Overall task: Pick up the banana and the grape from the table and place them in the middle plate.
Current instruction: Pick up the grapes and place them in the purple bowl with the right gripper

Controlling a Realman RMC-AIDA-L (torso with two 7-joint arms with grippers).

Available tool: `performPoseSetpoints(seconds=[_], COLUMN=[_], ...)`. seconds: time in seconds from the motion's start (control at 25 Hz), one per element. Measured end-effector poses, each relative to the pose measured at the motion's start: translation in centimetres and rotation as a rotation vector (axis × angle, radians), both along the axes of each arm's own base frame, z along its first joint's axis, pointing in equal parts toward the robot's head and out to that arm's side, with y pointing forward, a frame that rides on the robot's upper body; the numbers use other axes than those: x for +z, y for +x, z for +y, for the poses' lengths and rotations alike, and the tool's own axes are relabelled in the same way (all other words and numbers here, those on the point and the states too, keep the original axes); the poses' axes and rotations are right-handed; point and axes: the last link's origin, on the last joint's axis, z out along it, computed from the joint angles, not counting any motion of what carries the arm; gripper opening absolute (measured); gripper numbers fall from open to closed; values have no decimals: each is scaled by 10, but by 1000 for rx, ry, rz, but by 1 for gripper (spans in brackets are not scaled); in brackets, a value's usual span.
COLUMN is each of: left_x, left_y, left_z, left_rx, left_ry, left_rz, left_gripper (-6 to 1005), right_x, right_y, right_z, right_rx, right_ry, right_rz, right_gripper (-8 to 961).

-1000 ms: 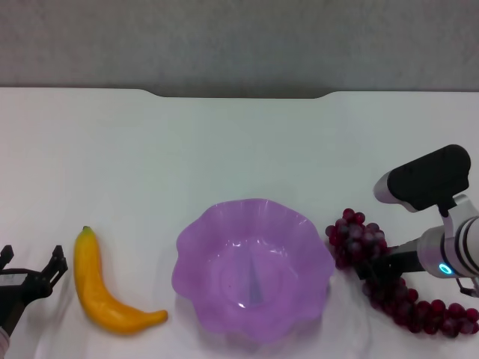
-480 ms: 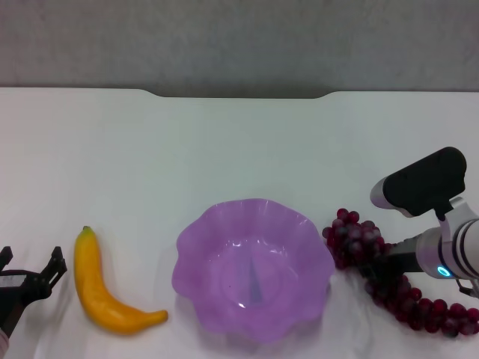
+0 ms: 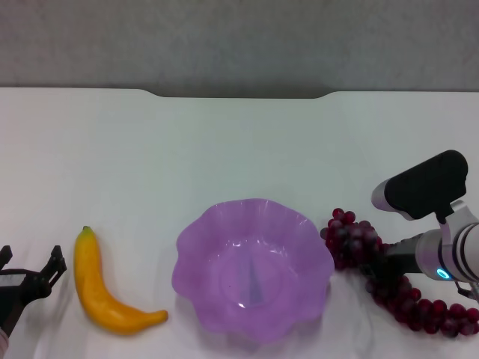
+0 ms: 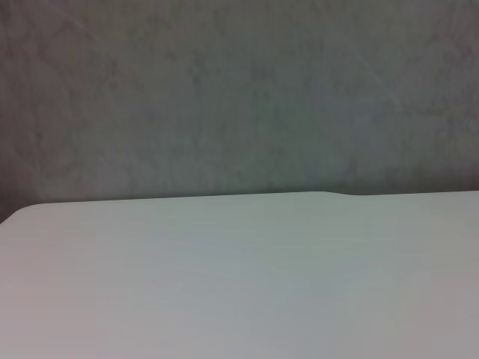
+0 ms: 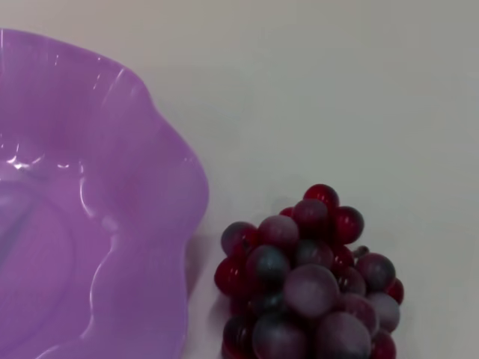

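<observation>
The yellow banana [image 3: 101, 288] lies on the white table [image 3: 239, 149] left of the purple scalloped middle plate [image 3: 196, 233], which holds nothing. The dark red grape bunch [image 3: 355, 239] lies just right of the plate, its near end close to the rim. My right gripper [image 3: 383, 262] is down in the bunch's middle and is still part open; its fingertips are hidden among the grapes. The right wrist view shows the grape's end [image 5: 307, 284] beside the plate's rim [image 5: 172, 179]. My left gripper [image 3: 30, 262] is open and empty, left of the banana.
The table's notched far edge [image 3: 239, 96] meets a grey wall. The left wrist view shows only bare tabletop [image 4: 239, 284] and wall.
The plate-side end of the grape bunch has shifted slightly left toward the plate, along with my right gripper. The left arm and banana have not moved.
</observation>
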Motion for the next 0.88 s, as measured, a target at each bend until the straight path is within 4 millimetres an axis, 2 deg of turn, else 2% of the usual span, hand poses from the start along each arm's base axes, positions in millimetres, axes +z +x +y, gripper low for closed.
performPoseSetpoints(seconds=[0.88], left_x=[0], left_y=[1], left_z=[1], left_rx=[-2], left_ry=[-1], left_rz=[1], left_gripper=[891], right_x=[-1], right_y=[4], right_z=[-1], right_rx=[-9], right_ry=[6], right_rz=[9], right_gripper=[422])
